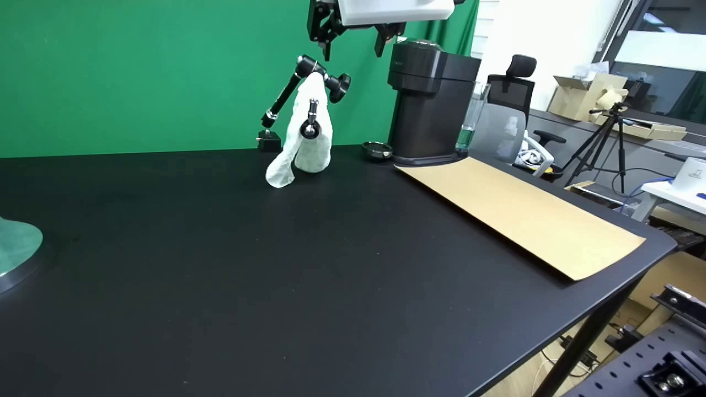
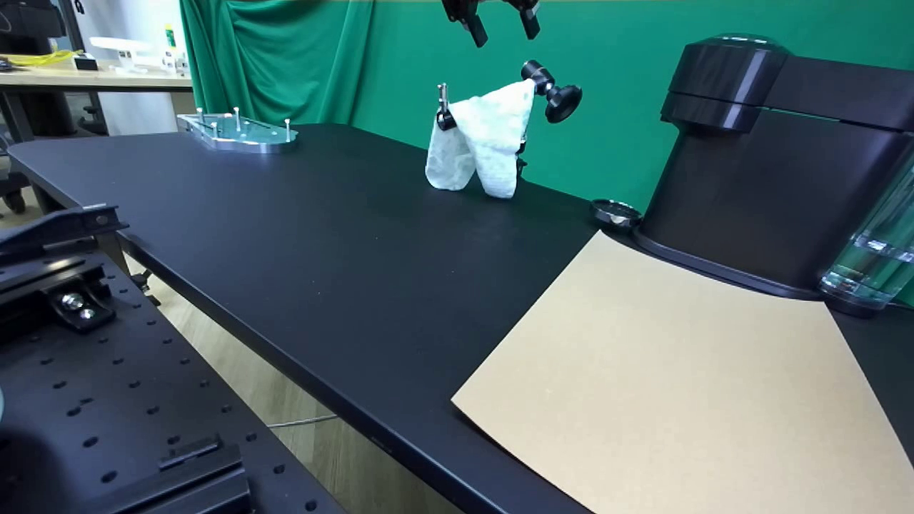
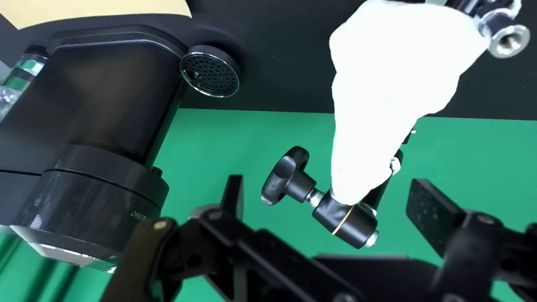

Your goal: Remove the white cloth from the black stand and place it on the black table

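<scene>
The step in hand seems to be the approach to the cloth [image 2: 496, 121], which hangs over the stand [image 1: 284, 99] with two loose flaps, near the green backdrop [image 1: 165, 77] behind the table [image 1: 265, 275]. To do it well, the gripper [image 1: 353, 54] should come down with its fingers [image 3: 432, 214] on both sides of the cloth and take a fold of fabric only; if it bites also the metal beneath, the whole stand may be dragged. The knob [image 3: 286, 174] sits just beside the cloth's upper end, so a place lower along the ridge looks safer. After the grip, it is better to lift slowly and straight up, because the fabric could catch on the ball joint [image 1: 310, 130], and only then to carry it over the table and lower it. As for the pose, in both exterior views the gripper hangs higher than the stand, apart from it, with the fingers pointing downward. The jaws are spread wide and hold nothing. In the wrist view the stand's top shows between the fingertips but beyond them.
</scene>
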